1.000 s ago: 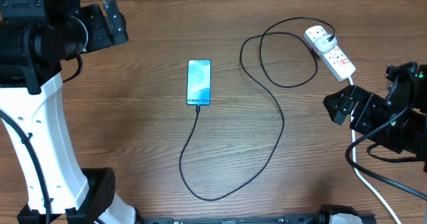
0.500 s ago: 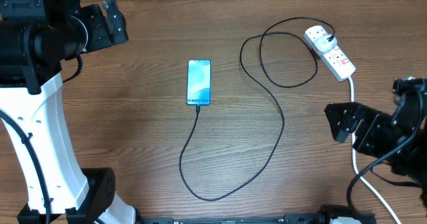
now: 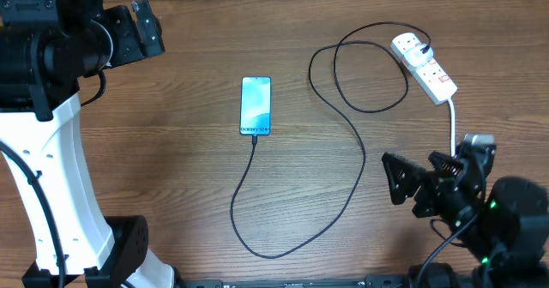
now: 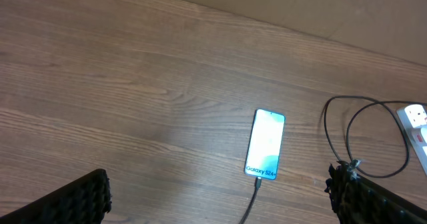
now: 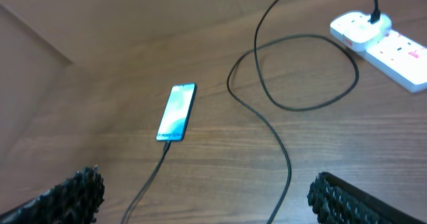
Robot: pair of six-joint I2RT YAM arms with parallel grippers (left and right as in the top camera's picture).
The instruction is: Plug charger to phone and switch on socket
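Note:
The phone lies flat mid-table, its blue screen lit, also seen in the left wrist view and the right wrist view. The charger, a thin black cable, has its tip in the phone's near end. It loops round to a white adapter seated in the socket, a white strip at the far right. My left gripper hangs open at the far left, well away from the phone. Near the front right, my right gripper is open and empty.
The socket's thick white cord runs toward the front edge beside my right arm. The left arm's white base fills the left side. Bare wood surrounds the phone.
My right arm has pulled back from the socket toward the front edge and shifted left, its gripper still open. Left arm, phone and cable have not moved.

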